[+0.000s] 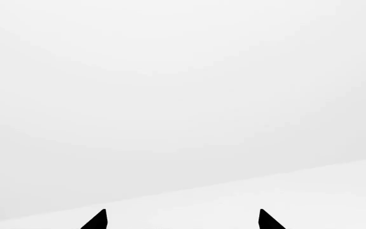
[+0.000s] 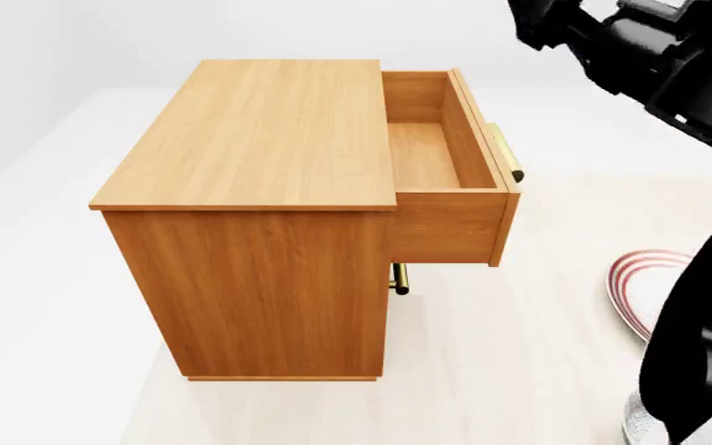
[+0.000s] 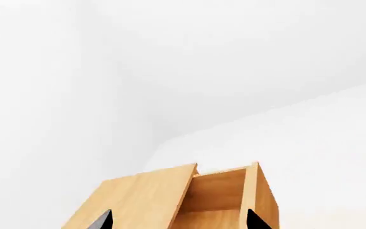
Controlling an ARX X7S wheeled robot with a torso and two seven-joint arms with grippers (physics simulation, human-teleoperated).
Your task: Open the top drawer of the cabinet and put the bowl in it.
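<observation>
While the top drawer (image 2: 437, 153) stands open, both hands gape empty; expect the bowl (image 2: 638, 422) rigid, slick, breakable: pinch its rim.

Right arm (image 2: 653, 56) raised high, both pincers — left (image 1: 181, 220), right (image 3: 179, 220) — spread, empty

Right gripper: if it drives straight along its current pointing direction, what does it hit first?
Probably nothing soon. In the right wrist view the right gripper has its tips apart and aims over the cabinet and the open top drawer toward blank white background. It may clear both, though depth is unclear.
</observation>
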